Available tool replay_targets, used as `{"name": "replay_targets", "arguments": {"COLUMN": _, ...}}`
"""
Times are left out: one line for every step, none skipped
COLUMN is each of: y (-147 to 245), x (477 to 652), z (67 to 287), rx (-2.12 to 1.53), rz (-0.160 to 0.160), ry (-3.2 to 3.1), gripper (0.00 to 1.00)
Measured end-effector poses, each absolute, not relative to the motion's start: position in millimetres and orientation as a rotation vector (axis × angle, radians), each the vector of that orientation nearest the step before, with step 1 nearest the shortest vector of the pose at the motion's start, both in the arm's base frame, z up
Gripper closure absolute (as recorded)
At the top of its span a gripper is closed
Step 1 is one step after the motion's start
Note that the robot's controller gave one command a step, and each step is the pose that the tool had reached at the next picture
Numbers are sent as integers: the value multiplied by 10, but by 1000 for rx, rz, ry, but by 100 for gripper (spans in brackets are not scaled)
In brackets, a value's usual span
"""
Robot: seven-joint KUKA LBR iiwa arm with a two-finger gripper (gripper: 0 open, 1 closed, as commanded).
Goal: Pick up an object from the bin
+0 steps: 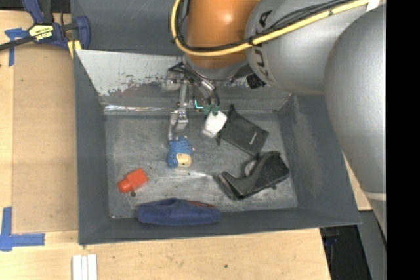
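Hovering low mid-bin (pixel 92 160), gripper (pixel 195 122) jaws look spread, nothing between; small blue-and-tan object (pixel 179 155) just at its 7 o'clock. Pick not yet done.

A robotics lab or test bench is suggested. A grey metal bin (pixel 92 141) is set under a large silver robot arm (pixel 308 42), along which a yellow cable (pixel 175 20) is routed past an orange cover (pixel 220 10).

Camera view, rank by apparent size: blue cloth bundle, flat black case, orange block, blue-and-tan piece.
1. blue cloth bundle, largest
2. flat black case, somewhat smaller
3. orange block and blue-and-tan piece: smallest, look alike, so not ranked against each other
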State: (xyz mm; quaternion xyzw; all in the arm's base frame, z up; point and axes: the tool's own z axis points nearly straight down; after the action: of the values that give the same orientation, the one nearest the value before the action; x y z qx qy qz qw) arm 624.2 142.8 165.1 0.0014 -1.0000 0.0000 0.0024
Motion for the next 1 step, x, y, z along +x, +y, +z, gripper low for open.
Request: {"name": "replay_targets", "arguments": {"y": 980, "x": 5949, "z": 902, "rx": 298, "rz": -15, "ry": -3146, "gripper": 0}}
